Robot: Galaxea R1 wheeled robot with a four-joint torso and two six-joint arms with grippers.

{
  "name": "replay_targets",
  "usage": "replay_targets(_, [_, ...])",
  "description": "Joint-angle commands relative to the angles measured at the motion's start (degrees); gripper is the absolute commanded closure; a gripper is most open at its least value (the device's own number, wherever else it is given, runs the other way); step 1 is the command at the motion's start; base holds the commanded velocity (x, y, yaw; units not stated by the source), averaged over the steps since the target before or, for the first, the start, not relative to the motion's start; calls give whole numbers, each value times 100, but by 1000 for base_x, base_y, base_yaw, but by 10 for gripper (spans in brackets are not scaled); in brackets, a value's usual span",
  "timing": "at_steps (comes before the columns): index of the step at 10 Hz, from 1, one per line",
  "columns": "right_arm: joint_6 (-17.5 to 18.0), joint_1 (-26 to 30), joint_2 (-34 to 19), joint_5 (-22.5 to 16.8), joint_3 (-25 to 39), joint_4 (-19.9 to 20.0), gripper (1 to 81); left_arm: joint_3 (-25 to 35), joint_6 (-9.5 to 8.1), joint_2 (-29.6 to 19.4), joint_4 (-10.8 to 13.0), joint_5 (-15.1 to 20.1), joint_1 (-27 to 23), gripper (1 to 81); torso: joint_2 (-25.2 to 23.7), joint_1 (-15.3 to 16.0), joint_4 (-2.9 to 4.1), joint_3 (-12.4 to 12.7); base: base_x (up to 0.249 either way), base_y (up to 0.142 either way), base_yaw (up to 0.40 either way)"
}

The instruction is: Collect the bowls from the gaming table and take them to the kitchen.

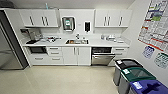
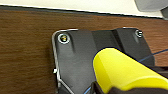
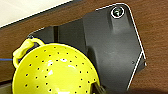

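The kitchen lies ahead in the head view: white cabinets [image 1: 40, 18], a white countertop [image 1: 100, 43] and a steel sink [image 1: 76, 41] at its middle. A yellow bowl [image 3: 55, 72] with small holes and a loop handle shows close in the right wrist view, above the robot's dark plate [image 3: 112, 50]. A smooth yellow curved shape [image 2: 120, 72], seemingly a bowl's outer wall, sits close in the left wrist view. Which gripper holds it I cannot tell. The pale bowls and the gaming table are out of view.
A stainless fridge [image 1: 8, 50] stands at the left and a dishwasher [image 1: 102, 57] sits under the counter. Black [image 1: 126, 68], green [image 1: 136, 77] and blue [image 1: 148, 87] bins line the right wall below posters [image 1: 155, 25]. Pale floor [image 1: 62, 80] stretches up to the cabinets.
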Motion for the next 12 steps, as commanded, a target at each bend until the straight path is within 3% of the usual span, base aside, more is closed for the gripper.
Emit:
replay_targets(1, [-7, 214, -19, -283, 22, -5, 811, 12, 29, -43, 17, 236, 34, 811, 0, 0, 0, 0, 174, 0, 0])
replay_targets(12, [11, 337, -194, -292, -4, 31, 811, 12, 20, -43, 8, 236, 34, 811, 2, 0, 0, 0, 173, 0, 0])
